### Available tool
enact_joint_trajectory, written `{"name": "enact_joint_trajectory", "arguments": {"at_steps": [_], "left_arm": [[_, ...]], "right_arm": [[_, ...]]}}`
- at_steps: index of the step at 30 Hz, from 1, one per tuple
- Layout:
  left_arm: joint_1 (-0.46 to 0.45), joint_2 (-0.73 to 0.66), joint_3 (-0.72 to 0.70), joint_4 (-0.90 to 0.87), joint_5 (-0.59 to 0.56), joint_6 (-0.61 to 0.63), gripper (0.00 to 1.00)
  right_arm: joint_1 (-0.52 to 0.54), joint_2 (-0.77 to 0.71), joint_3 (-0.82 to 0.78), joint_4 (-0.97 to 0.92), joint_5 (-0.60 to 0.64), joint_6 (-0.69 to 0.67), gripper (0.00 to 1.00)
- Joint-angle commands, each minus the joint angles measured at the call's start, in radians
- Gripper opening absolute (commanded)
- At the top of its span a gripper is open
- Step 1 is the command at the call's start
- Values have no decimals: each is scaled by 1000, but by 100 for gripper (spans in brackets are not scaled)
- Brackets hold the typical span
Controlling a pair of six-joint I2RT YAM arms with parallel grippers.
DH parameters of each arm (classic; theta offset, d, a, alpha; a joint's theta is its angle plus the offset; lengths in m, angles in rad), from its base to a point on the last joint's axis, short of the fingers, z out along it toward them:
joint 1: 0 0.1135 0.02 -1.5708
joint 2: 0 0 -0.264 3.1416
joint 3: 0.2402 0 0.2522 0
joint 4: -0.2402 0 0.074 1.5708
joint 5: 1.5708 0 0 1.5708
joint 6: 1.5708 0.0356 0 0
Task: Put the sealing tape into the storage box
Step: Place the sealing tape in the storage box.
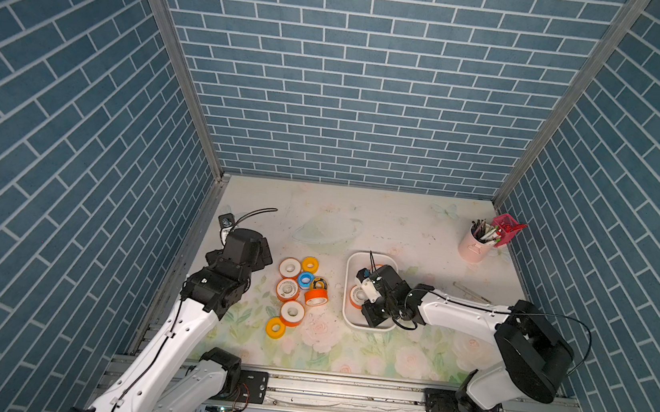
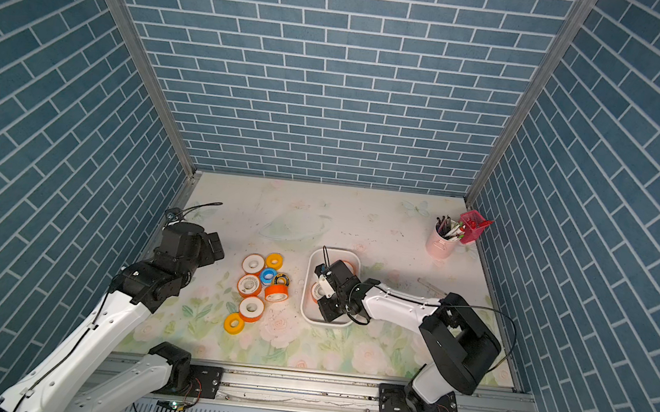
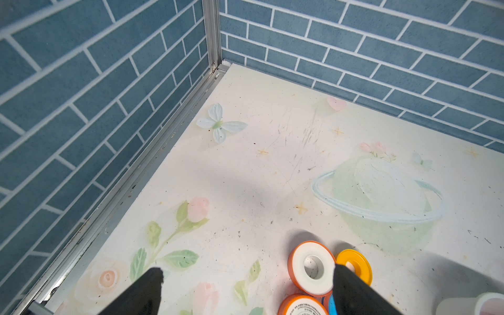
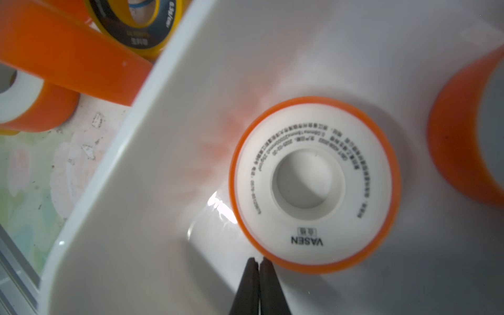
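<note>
In both top views the right arm (image 1: 455,312) stretches from its base with the forearm nearly level and the wrist bent down over the storage box (image 1: 371,255). A sealing tape roll (image 1: 355,295) lies inside the box, partly under that wrist. The left arm (image 1: 191,313) is folded, its wrist raised beyond the loose tape rolls (image 1: 294,291) clustered beside the box.

In the left wrist view the left gripper (image 3: 248,271) hangs above the table (image 3: 245,177), jaws spread wide and empty.

In the right wrist view the right gripper (image 4: 258,263) has its jaws pressed together, holding nothing, tips just beside the roll's orange rim. The roll lies flat on the box floor, and a second orange roll (image 4: 463,131) sits deeper in the box.
</note>
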Motion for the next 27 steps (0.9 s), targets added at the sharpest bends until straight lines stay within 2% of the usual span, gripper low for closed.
{"name": "enact_joint_trajectory", "arguments": {"at_steps": [1,8,16,23,27], "left_arm": [[8,4,-10,6,-4,12,100],[9,3,-8,6,-4,11,100],[9,3,-8,6,-3,10,100],[9,2,-10,10,7,12,100],[8,-6,-16,45,104,45,100]], "right_arm": [[0,23,41,4,19,11,7],[0,78,75,2,74,9,10],[0,27,27,79,82,15,17],[0,-110,-45,144,80,-3,18],[-1,-243,-116,208,143,-10,18]]}}
